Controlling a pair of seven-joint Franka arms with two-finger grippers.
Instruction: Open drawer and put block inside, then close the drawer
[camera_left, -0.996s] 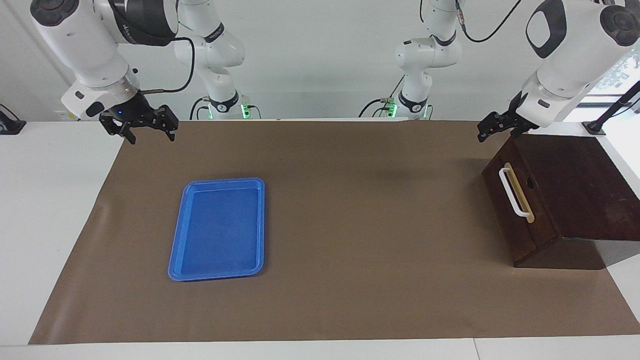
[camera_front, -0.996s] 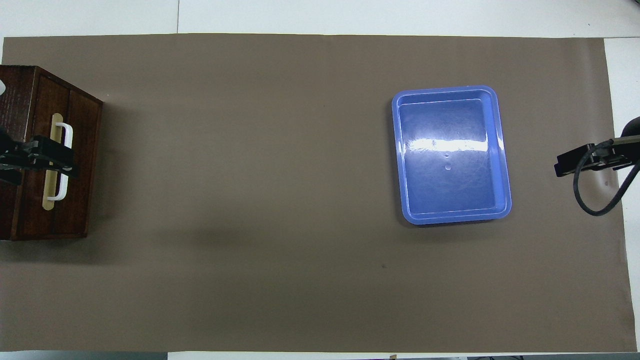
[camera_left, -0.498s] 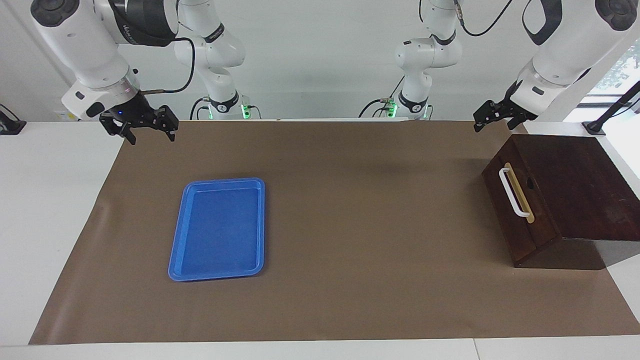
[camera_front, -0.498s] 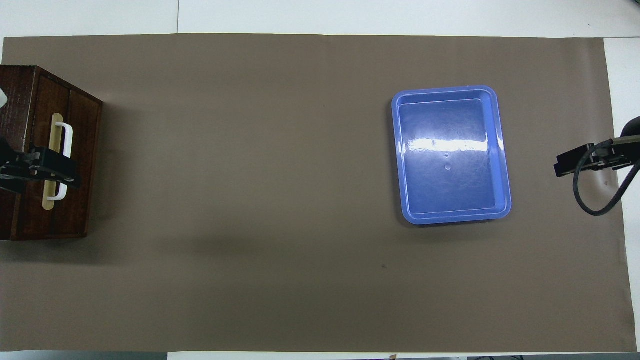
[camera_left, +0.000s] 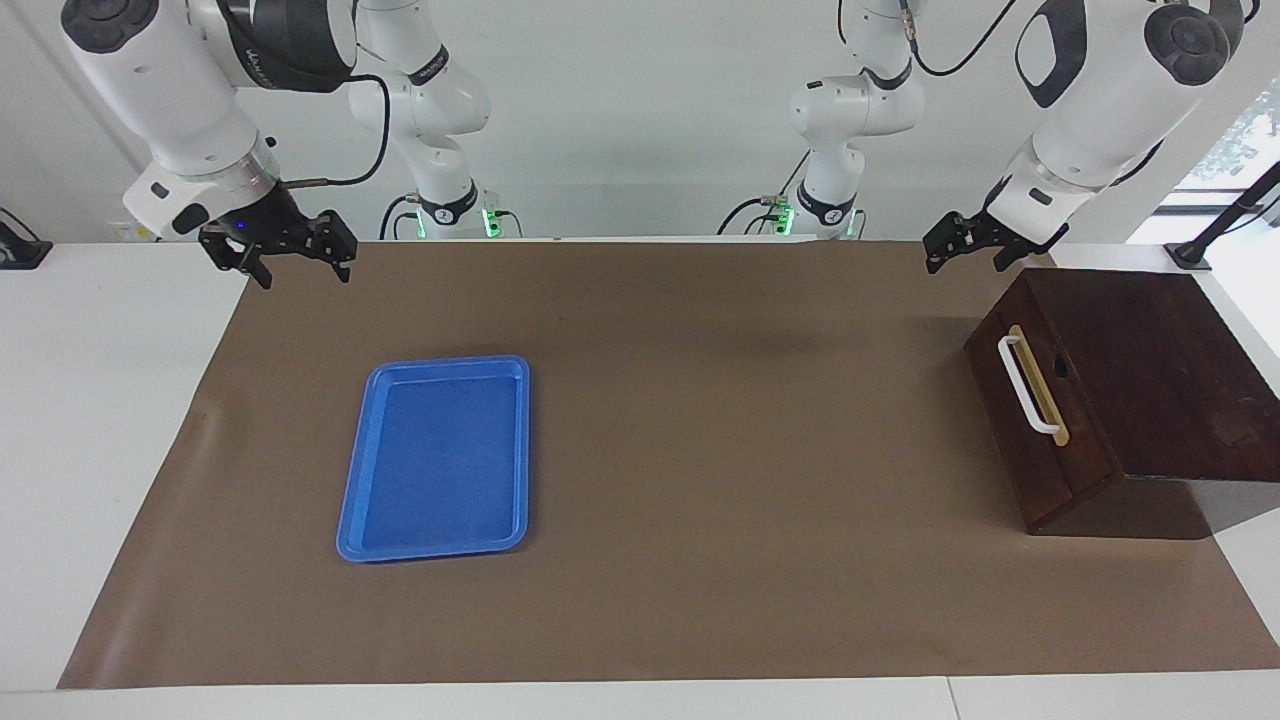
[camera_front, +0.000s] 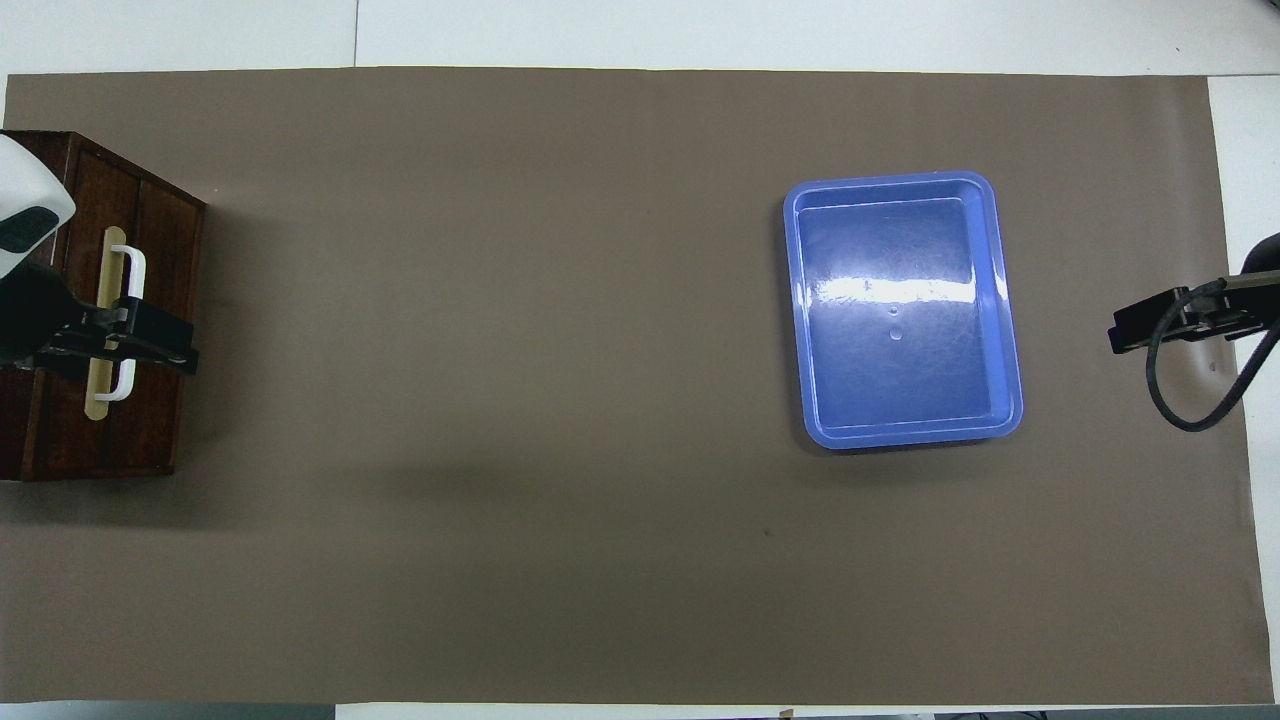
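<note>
Your left gripper (camera_left: 963, 253) hangs in the air with its fingers spread and nothing between them, above the paper just beside the wooden box (camera_left: 1150, 380), in front of the drawer. The drawer (camera_left: 1040, 420) is shut. Its white handle (camera_left: 1020, 383) lies lower than the gripper and farther from the robots, and its long axis runs away from the robots. So I think you must close across the bar. Your right gripper (camera_left: 290, 255), also spread, waits well apart, near the blue tray (camera_left: 440, 455). The block is not visible in either view.
</note>
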